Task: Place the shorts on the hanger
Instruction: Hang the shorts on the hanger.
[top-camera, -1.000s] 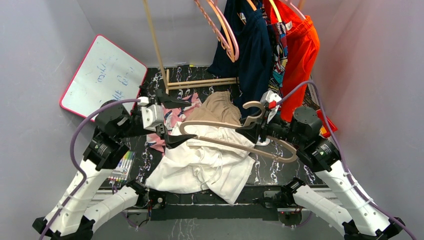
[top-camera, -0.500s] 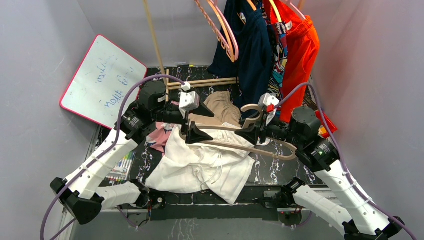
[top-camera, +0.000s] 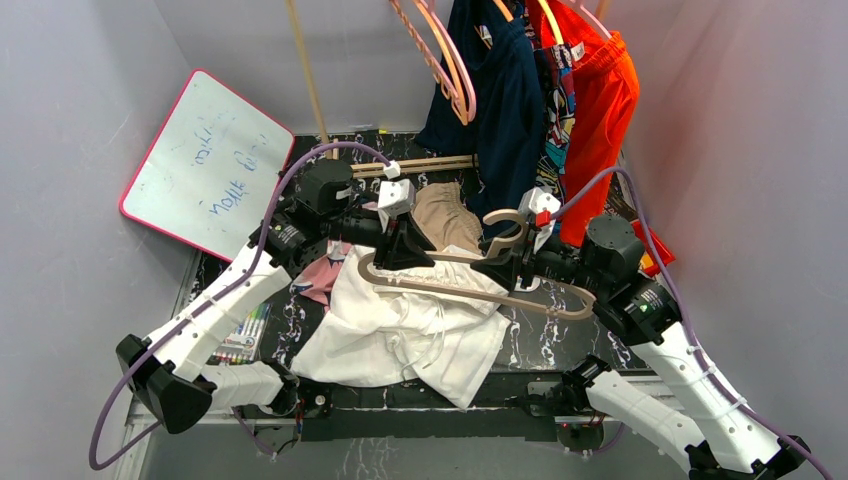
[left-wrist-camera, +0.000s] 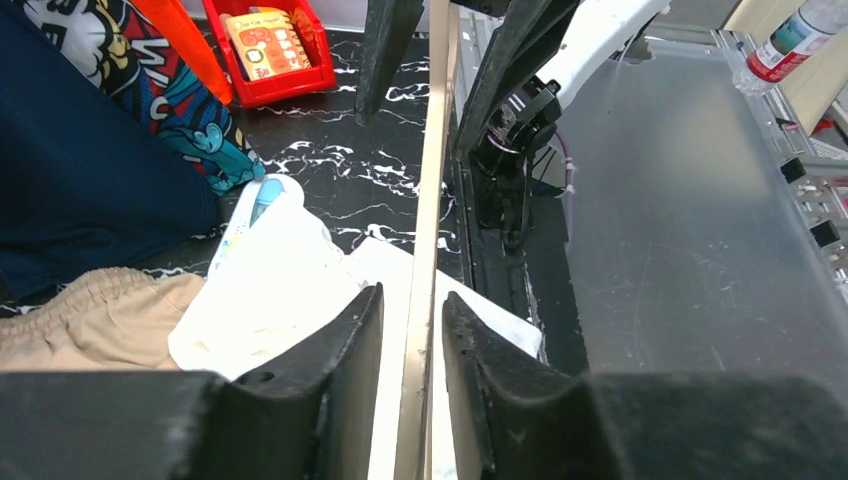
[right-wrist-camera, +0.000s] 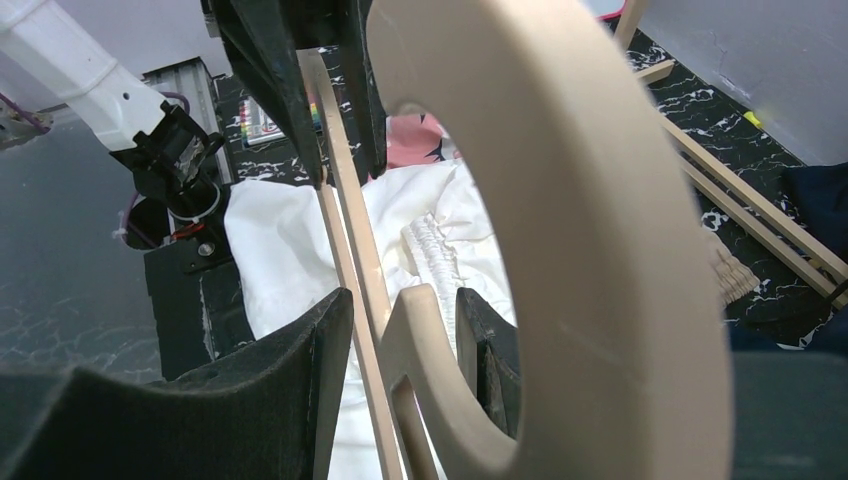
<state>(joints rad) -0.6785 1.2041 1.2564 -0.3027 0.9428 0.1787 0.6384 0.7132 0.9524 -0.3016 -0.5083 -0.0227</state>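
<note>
Between the matt black, faintly grainy fingers (left-wrist-camera: 330, 370), the hanger (left-wrist-camera: 428, 240) is seen as smooth, satin-finished pale plastic. Beneath it, soft crumpled white cloth forms the shorts (top-camera: 400, 325); the table (left-wrist-camera: 330, 150) is glossy black marble-patterned.

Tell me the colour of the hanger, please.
Pale beige, like light wood; the hanger shows best in the top external view.

Even, bright overhead light with soft shadows; both wrist views blur the near fingers (left-wrist-camera: 320, 400) and hanger (right-wrist-camera: 590, 200).
</note>
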